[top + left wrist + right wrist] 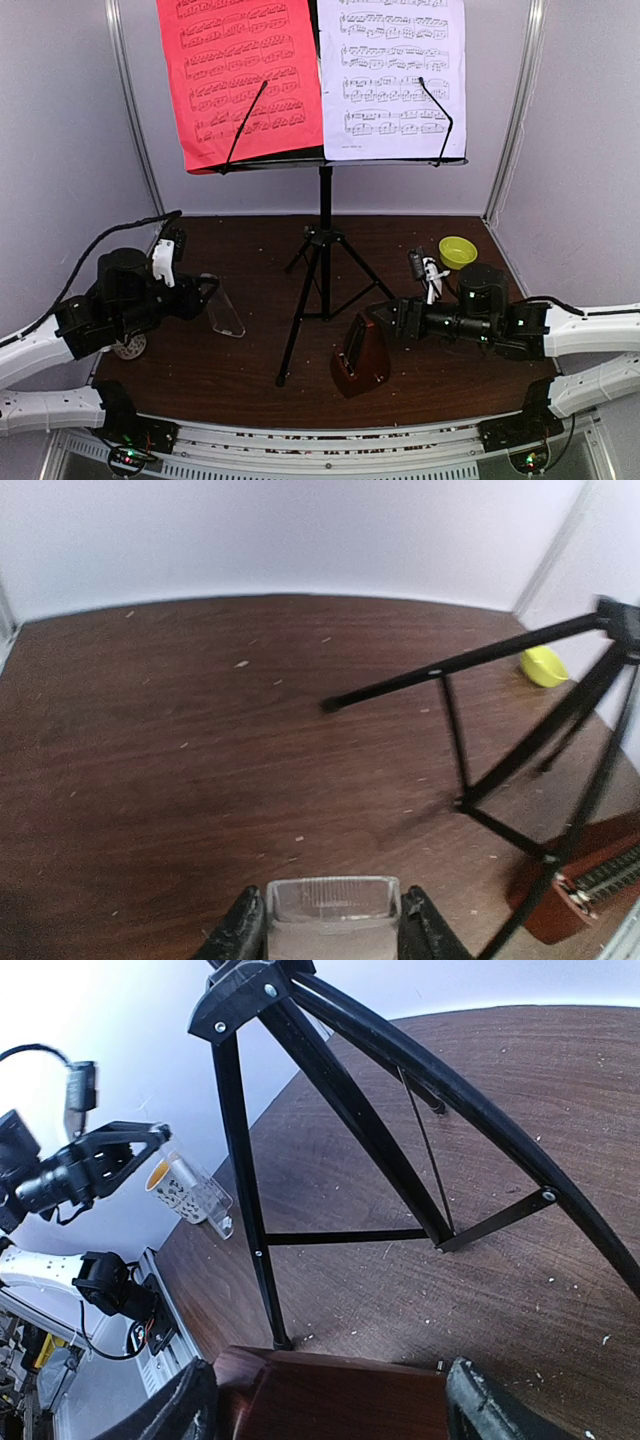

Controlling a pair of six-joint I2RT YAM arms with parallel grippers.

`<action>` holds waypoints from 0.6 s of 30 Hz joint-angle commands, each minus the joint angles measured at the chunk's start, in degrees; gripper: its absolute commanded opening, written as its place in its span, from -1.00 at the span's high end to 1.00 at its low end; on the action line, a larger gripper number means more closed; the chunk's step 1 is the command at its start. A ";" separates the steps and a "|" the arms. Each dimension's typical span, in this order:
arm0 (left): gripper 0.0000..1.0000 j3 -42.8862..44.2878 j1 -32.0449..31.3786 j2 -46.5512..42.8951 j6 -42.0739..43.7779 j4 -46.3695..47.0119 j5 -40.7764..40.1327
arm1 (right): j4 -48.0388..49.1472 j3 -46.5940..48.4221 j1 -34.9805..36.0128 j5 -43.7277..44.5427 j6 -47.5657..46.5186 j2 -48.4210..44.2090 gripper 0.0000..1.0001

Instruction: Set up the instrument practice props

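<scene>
The black music stand point(323, 240) stands on tripod legs at mid-table. It carries a red sheet point(240, 70) and a white sheet point(392, 75) of music. The brown pyramid metronome point(360, 365) stands by the near tripod leg. My right gripper point(385, 322) is open around its upper part, and in the right wrist view the brown body point(340, 1400) fills the gap between both fingers. My left gripper point(205, 295) is shut on a clear plastic cover point(225, 312) left of the stand. The cover also shows between the fingers in the left wrist view point(333, 905).
A small yellow-green bowl point(457, 252) sits at the back right. A patterned white mug point(185, 1188) is by the left gripper. Tripod legs point(470, 660) spread low across the table's middle. White walls close the back and sides.
</scene>
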 commanded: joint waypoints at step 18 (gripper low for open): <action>0.66 13.48 19.43 41.87 0.65 1.52 13.39 | -11.97 6.53 -0.31 0.13 -2.46 -3.65 -0.98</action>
